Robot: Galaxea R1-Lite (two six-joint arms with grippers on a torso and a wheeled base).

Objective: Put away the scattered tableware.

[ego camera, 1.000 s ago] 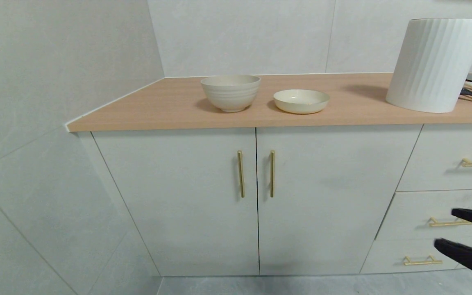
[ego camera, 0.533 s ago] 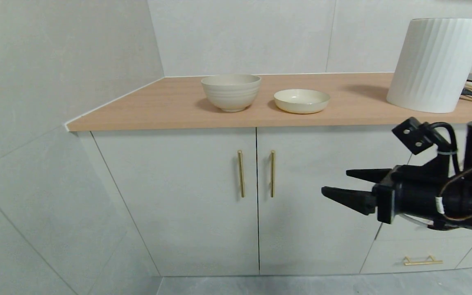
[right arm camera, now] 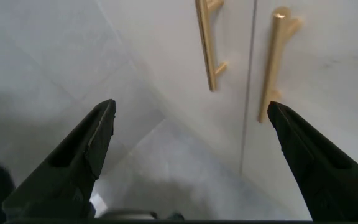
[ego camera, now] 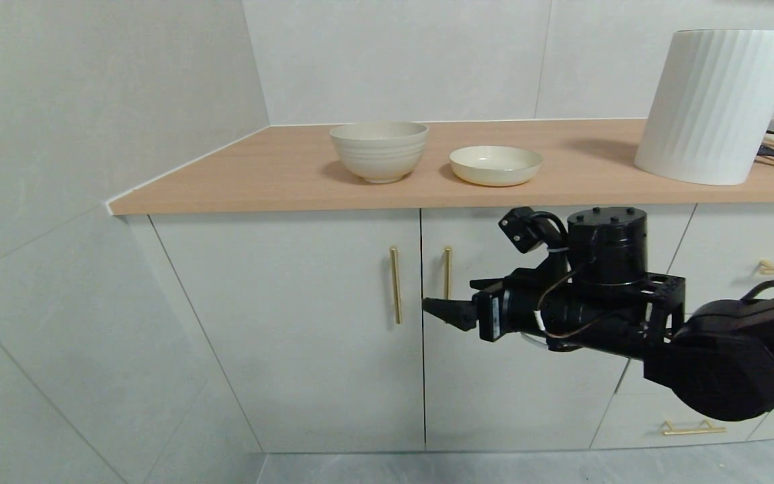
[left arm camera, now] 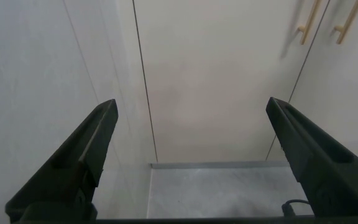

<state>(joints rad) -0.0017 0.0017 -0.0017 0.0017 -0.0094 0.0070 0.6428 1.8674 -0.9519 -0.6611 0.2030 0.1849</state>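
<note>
Bowl [ego camera: 378, 151] and shallow dish [ego camera: 494, 165]: both upright on the bench [ego camera: 259, 181], side by side, near each other but apart, roughly above the seam of the double-door cabinet [ego camera: 293, 349]. Both doors are shut and nothing is stowed yet. Right fingers [ego camera: 451, 312] are level in front of the cabinet, tips at the right door handle [ego camera: 447, 282]; contact cannot be told. The right wrist view shows them spread wide and empty. Left fingers [left arm camera: 79, 162] are also spread and empty, low before the cabinet front, near the floor. Judged step: grasp a handle to open a door. Risk 1: the left door handle [ego camera: 395, 286] stands just beside the right one, so a wide spread could close over both or slip between them. Risk 2: the right arm lies across the right door, so the swinging door may strike it. Risk 3, later: a pinch on the bowl's rim could slip.
</note>
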